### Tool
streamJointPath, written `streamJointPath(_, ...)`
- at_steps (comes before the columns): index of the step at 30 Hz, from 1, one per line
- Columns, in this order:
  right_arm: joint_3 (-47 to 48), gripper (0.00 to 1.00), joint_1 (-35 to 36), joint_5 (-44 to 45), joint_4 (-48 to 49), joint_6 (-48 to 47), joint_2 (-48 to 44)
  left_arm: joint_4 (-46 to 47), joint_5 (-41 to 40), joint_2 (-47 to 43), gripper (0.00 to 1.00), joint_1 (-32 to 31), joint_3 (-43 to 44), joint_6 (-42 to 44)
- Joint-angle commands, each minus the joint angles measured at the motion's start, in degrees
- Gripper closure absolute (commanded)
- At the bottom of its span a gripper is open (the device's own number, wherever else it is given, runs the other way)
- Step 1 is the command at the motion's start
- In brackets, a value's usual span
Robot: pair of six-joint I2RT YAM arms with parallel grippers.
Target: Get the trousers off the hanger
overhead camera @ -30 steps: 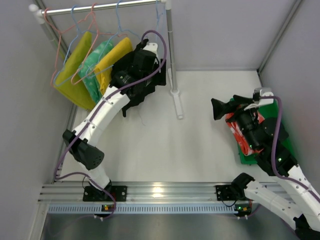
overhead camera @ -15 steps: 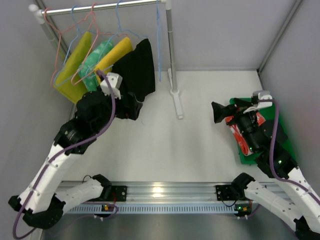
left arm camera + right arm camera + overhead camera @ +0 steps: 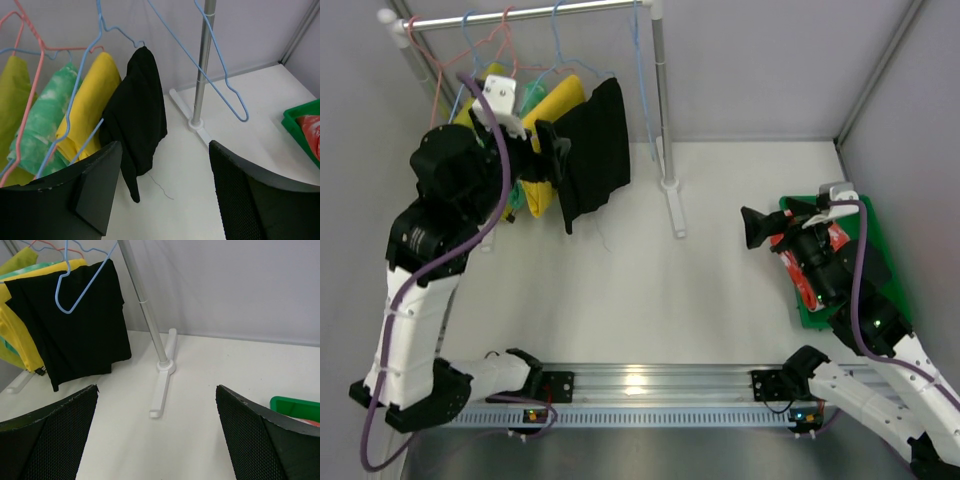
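Upper left: black trousers (image 3: 592,150) hanging against yellow pair (image 3: 558,100), empty blue hanger (image 3: 638,100) beside. Right: red-orange trousers (image 3: 807,290) in green tray (image 3: 880,250). Left gripper (image 3: 552,160) raised beside black trousers, right gripper (image 3: 752,225) by tray; both wide, empty.

I see a white table top (image 3: 720,260) enclosed by plain grey walls (image 3: 770,60) at 9, 12 and 3 o'clock. A metal garment rack (image 3: 662,100) stands at 11 o'clock. An aluminium rail (image 3: 650,385) at 6 o'clock shows a bright light reflection.
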Motion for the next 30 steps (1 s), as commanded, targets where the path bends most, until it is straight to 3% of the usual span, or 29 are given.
streamJointPath(1,0.0,0.01,-0.8,-1.1,-0.7,-1.2,0.1,-7.8,2.5,7.3,0.25,1.1,9.3,3.6)
streamJointPath(5,-0.7,0.01,-0.8,-1.5,-0.8,-1.1,-0.4,-9.9,1.0,14.6,0.25,3.2,20.9,6.1)
streamJointPath(9,-1.0,0.01,-0.8,-1.9,-0.8,-0.8,-0.6,-5.7,6.4,19.1,0.25,14.2,22.0,4.4)
streamJointPath(12,-1.2,0.01,-0.9,-2.2,-0.8,-0.8,-0.7,-3.3,10.2,21.8,0.24,18.8,22.4,3.0)
streamJointPath(19,-1.4,0.01,-0.8,-1.9,-1.2,-1.3,-1.1,-4.0,18.0,26.5,0.25,20.8,22.6,3.2)
streamJointPath(26,-1.8,0.01,-0.8,-1.8,-1.0,-1.7,-1.3,-4.9,27.1,27.1,0.37,20.8,20.1,1.9)
streamJointPath(28,-1.9,0.01,-0.8,-1.9,-1.0,-1.6,-1.3,-5.5,31.0,27.5,0.44,20.8,20.1,1.7)
streamJointPath(30,-1.9,0.01,-0.8,-1.9,-1.1,-1.6,-1.3,-5.2,37.2,27.0,0.44,20.8,18.8,-1.9)
